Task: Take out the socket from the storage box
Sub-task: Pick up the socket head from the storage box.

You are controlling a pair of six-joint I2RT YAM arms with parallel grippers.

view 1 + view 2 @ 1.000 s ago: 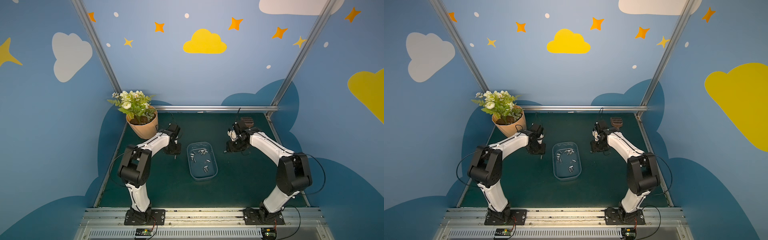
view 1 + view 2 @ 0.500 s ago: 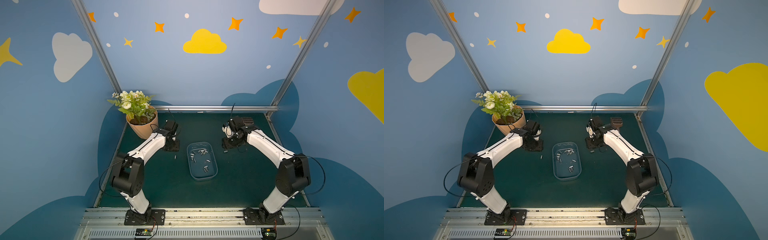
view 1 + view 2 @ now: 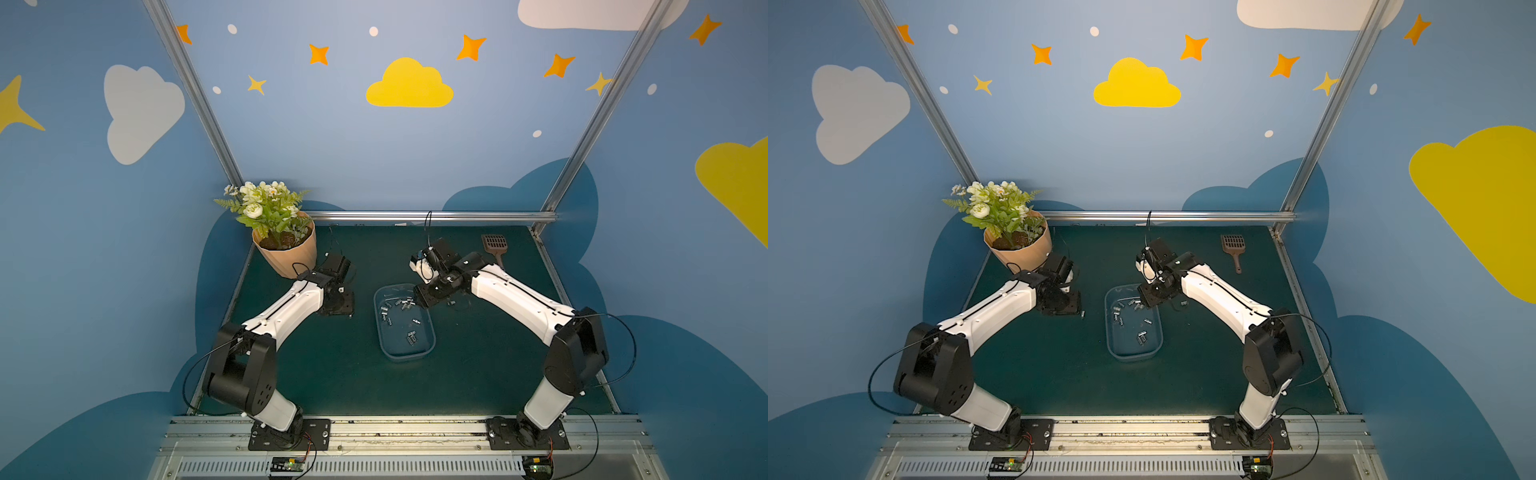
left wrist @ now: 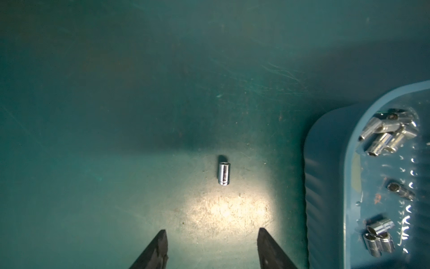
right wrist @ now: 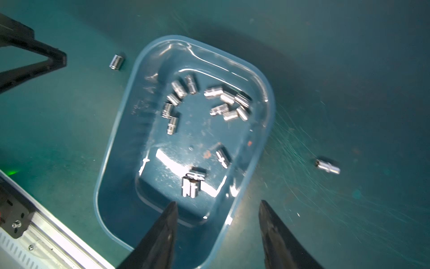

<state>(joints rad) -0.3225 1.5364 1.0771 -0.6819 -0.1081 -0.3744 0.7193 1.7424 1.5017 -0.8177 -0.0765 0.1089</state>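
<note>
light: dim; bright pool on tabletop [image 4: 116, 116] just ahead of left gripper [image 4: 212, 230] | glare: white streaks in storage box [image 5: 125, 151] | blur: right wrist view soft | top views: edges bowed

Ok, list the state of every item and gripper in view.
storage box: upright, uncovered.
boxed sockets: lying loose inside.
left-side socket: lying on the mat outside the box.
right-side socket: lying on the mat outside the box.
left gripper: open, empty.
right gripper: open, empty.
flowerpot: upright.
scoop: lying flat.

Blue walls [image 3: 374, 145] with painted clouds and stars, dark green tabletop mat [image 3: 332, 374], aluminium frame posts [image 3: 195, 95].
</note>
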